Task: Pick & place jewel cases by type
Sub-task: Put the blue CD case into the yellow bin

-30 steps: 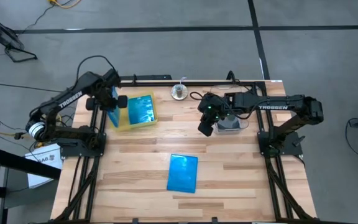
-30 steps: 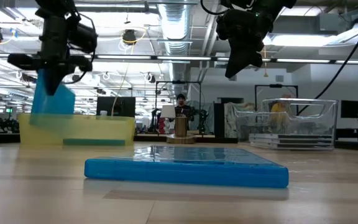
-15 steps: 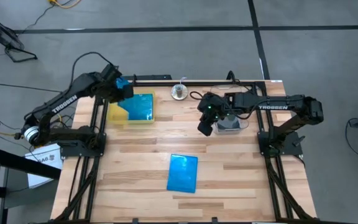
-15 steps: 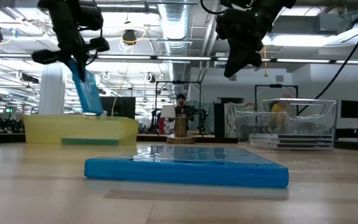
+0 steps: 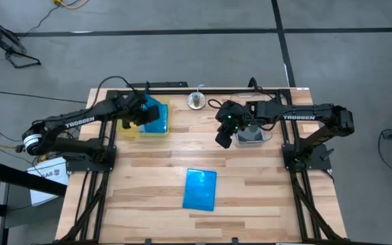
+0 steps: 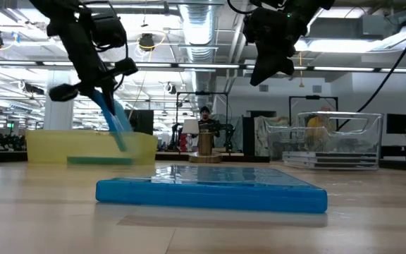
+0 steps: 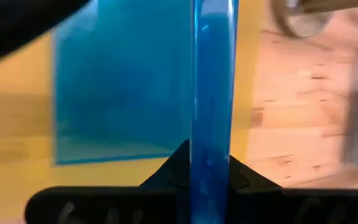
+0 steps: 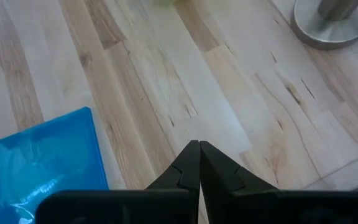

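Note:
A translucent blue jewel case (image 6: 111, 116) hangs tilted over the yellow tray (image 6: 55, 144) at the table's far left, with my left gripper (image 6: 96, 79) shut on it. In the left wrist view this case (image 7: 213, 87) shows edge-on, and another blue case (image 7: 123, 87) lies flat in the tray (image 7: 17, 124) beneath it. A further blue jewel case (image 5: 201, 189) lies flat on the table's middle, toward the near edge. My right gripper (image 5: 224, 139) hovers shut with nothing in it, right of centre, well above the wood. My left gripper pinches the blue case's two flat faces between its fingers at the upper edge (image 7: 211, 163). The fingers slant down from the table's left. The case hangs tilted below them, its lower end (image 6: 122, 144) down at the tray; whether it touches there I cannot tell.
A clear plastic tub (image 5: 252, 135) stands at the far right, just behind my right gripper. A small metal stand (image 5: 196, 101) sits at the far edge between tray and tub. Bare wood lies around the flat blue case.
My left gripper has swung from the tray's left side toward the table's right, over the tray, keeping about the same height and tilting away from straight down. The held blue case has gone from hanging upright to slanting, its lower end now down at the tray.

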{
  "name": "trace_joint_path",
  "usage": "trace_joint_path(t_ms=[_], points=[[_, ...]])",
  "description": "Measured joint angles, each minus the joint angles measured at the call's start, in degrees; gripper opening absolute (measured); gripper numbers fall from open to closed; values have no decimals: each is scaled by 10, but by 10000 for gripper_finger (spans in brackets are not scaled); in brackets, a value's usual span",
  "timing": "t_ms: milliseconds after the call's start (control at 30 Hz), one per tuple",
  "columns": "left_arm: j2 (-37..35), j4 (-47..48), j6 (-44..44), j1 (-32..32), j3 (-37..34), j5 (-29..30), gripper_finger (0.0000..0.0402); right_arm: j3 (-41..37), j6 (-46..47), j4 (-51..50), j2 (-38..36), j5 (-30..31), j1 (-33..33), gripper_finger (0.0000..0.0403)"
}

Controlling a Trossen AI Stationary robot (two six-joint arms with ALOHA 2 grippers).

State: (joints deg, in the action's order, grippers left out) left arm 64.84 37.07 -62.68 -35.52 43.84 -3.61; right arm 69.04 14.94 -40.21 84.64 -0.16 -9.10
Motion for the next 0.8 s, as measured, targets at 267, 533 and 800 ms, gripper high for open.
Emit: trace_joint_path(t_ms=[267, 533, 800], points=[[0, -139, -38, 17, -54, 4, 18, 0, 0, 0, 0, 0, 0, 0], [0, -140, -9, 19, -58, -6, 25, 0, 0, 0, 0, 0, 0, 0], [0, -140, 16, 19, -58, -2, 26, 0, 0, 0, 0, 0, 0, 0]])
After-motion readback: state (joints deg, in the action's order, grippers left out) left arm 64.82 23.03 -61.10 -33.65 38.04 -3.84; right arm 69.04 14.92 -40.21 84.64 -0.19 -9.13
